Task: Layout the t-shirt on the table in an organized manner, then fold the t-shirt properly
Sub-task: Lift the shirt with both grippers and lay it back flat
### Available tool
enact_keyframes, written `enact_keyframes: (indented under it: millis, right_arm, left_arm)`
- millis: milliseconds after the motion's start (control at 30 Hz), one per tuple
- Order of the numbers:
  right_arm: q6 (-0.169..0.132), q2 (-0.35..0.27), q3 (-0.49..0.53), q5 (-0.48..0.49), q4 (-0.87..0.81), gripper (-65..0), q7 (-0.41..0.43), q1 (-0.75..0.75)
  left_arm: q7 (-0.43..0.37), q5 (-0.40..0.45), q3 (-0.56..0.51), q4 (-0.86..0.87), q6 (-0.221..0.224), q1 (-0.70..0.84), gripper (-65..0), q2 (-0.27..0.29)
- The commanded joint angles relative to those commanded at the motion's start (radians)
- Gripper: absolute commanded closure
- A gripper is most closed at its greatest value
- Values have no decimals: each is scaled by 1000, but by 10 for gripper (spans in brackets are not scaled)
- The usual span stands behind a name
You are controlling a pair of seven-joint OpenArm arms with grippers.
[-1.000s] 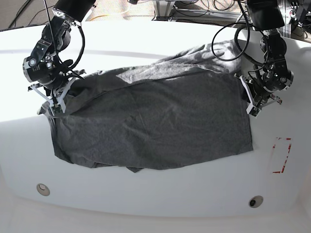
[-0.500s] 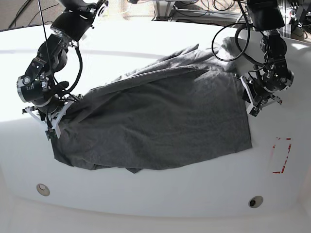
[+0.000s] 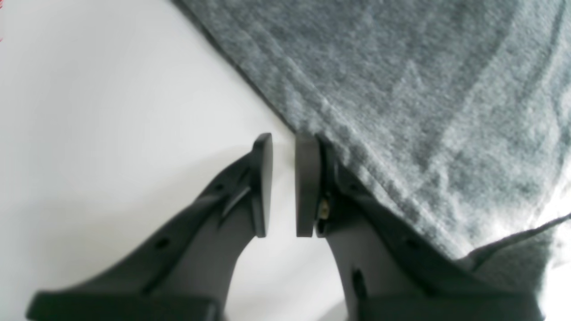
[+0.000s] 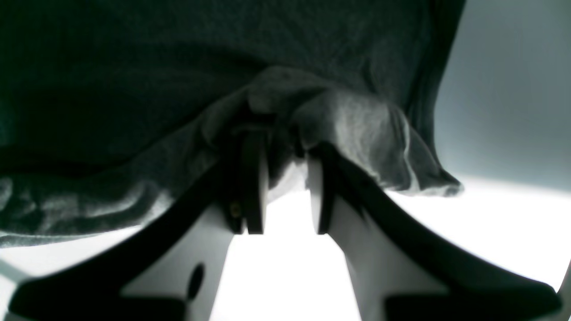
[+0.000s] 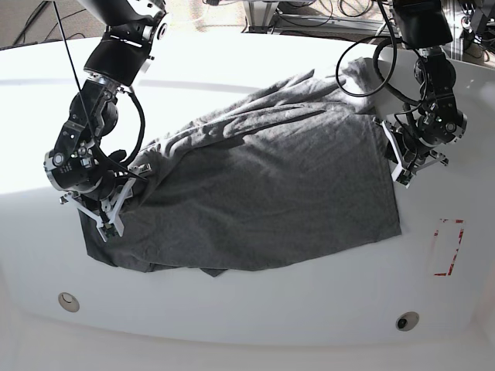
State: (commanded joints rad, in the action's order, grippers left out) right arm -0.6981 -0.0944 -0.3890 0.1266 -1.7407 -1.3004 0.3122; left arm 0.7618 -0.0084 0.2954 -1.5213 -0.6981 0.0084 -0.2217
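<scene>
Right claw point(image 5: 108, 224) nearer now, t-shirt point(image 5: 263, 193) bunched across.

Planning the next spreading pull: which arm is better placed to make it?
Probably the right: the right gripper has a bunch of the t-shirt between its fingers. The left gripper sits empty on the table beside the hem.

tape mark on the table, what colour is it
Red, a rectangle outline on the white table; the tape mark shows best in the base view.
</scene>
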Motion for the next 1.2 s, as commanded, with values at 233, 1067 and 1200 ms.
enact_keyframes:
  millis: [233, 1067, 1200]
  right_arm:
    - [0, -31, 5, -25, 160, -244, 60, 68]
    - [0, -265, 3, -55, 180, -518, 272, -54]
    - [0, -269, 3, -55, 278, -517, 347, -25]
  left_arm:
    - [0, 0, 0, -2, 0, 0, -75, 0]
    - [169, -9, -2, -427, 0, 161, -75, 129]
    - [215, -9, -2, -431, 0, 190, -75, 158]
